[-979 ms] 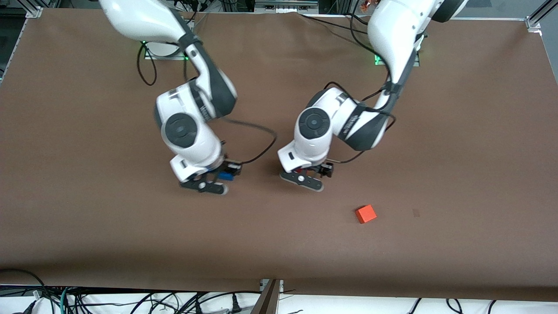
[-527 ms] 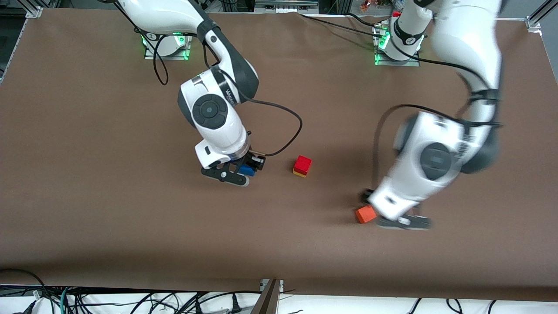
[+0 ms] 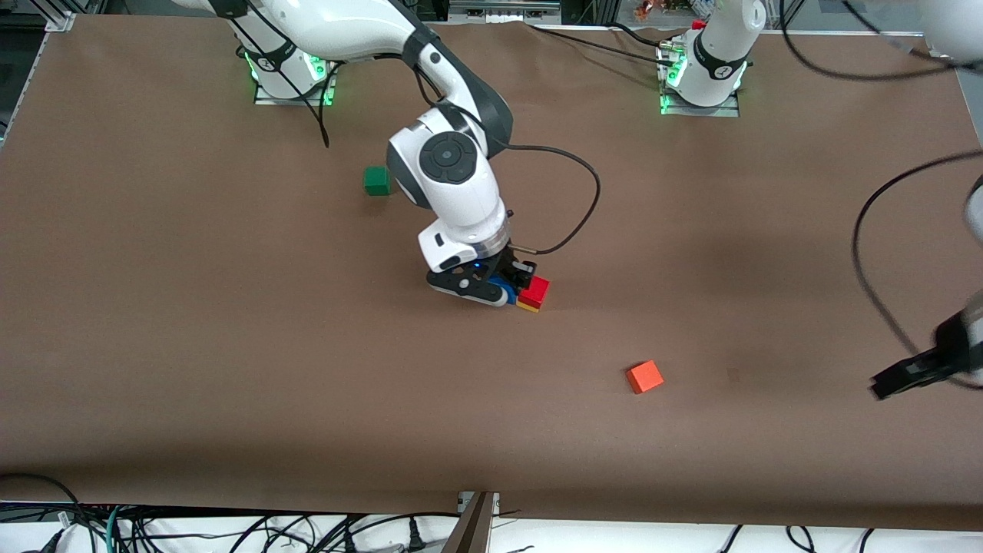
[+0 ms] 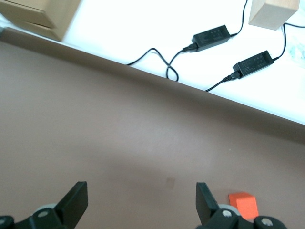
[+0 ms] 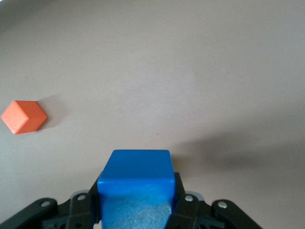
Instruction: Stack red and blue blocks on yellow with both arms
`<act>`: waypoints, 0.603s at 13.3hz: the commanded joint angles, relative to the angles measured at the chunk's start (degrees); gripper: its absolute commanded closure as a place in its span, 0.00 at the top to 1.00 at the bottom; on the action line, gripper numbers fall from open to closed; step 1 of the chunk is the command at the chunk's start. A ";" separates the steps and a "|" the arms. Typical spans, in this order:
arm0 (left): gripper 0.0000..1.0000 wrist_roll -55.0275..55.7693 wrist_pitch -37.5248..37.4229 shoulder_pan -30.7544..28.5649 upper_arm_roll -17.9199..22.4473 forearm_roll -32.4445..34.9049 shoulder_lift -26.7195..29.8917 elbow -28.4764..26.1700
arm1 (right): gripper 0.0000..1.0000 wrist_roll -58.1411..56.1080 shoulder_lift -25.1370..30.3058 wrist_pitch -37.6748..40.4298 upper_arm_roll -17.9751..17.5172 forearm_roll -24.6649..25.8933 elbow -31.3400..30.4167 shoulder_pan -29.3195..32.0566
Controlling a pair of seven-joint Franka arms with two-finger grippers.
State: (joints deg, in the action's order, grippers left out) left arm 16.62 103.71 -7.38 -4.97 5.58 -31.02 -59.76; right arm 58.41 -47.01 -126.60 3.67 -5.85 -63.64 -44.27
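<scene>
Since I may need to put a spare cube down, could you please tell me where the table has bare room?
Bare table lies between the green cube and the front edge, and between the orange cube and the left gripper at its end. It is crowded at the red block on the yellow cube, where the right gripper holds the blue block.

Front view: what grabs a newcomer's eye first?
The right arm's tool, shut on the blue cube, sits right beside the red cube stacked on the yellow cube mid-table. The left arm's tool hangs open over the table's edge at its own end. Two stray cubes: an orange cube nearer the front camera than the stack, a green cube farther from it.
</scene>
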 commanded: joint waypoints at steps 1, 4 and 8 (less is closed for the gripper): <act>1.00 0.07 -10.41 -0.97 -0.83 -0.48 5.26 -2.38 | 0.32 0.83 -3.52 -1.36 -0.68 -0.39 4.49 -0.02; 1.00 -0.36 -17.05 0.17 -1.71 0.13 5.63 -3.60 | 0.32 3.37 -4.75 -3.82 -0.60 -0.39 4.67 -1.34; 1.00 -8.01 -17.05 0.08 -1.71 -0.48 5.71 -4.32 | 0.32 3.82 -6.42 -4.96 -0.60 -0.39 4.58 -2.22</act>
State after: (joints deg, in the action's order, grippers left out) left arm 11.85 86.74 -7.13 -6.66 5.58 -26.24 -63.26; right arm 61.15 -51.47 -130.60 3.08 -5.85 -61.41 -46.20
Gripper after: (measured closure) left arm 0.000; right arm 0.445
